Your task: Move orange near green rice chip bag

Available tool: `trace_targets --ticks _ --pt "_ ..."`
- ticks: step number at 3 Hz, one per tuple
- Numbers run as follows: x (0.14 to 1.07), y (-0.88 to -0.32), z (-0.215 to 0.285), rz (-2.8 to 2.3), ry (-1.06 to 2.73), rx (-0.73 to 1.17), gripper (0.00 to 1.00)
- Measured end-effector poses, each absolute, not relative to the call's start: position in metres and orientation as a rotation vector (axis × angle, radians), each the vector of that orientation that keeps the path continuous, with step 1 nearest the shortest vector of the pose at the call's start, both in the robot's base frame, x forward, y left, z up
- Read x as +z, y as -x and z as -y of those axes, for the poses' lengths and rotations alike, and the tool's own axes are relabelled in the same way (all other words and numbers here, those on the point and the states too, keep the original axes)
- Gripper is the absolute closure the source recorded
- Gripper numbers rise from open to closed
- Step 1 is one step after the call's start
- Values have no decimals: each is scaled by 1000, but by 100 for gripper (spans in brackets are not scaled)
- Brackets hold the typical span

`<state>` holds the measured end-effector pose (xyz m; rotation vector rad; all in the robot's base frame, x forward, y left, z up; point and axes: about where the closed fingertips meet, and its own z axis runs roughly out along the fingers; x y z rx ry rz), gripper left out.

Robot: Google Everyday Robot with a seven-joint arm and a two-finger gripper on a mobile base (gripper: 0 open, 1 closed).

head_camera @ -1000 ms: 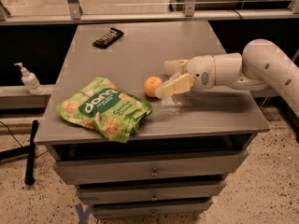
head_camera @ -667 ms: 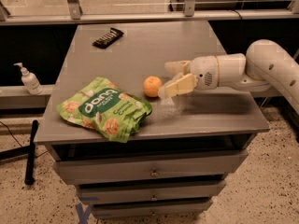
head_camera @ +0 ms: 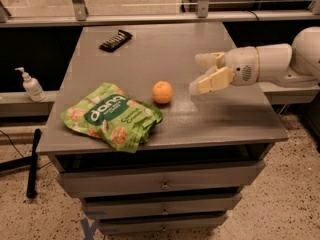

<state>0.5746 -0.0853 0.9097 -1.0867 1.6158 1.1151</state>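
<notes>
The gripper is withdrawn rightward from the orange, jaws spread, nothing held. The orange is left on the tabletop just beside the green rice chip bag; placement is judged complete.

A grey drawer cabinet carries a crinkly green chip bag left of centre, a small round orange just beside it and a dark wrapped bar at upper left. The white gripper hovers at right, fingers spread.

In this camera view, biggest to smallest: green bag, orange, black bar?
1. Crinkly bright green snack bag.
2. Small round orange fruit and flat dark wrapped candy bar: look alike; the bar lies farther back, so unsure.
The open cream pincer hovers right of the orange.
</notes>
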Motion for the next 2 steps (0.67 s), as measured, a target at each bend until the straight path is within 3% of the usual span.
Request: trace_targets --ticks 1,2 --pt "944 -600 126 -1580 1074 973 0" --pt "963 -606 135 -1553 1061 939 0"
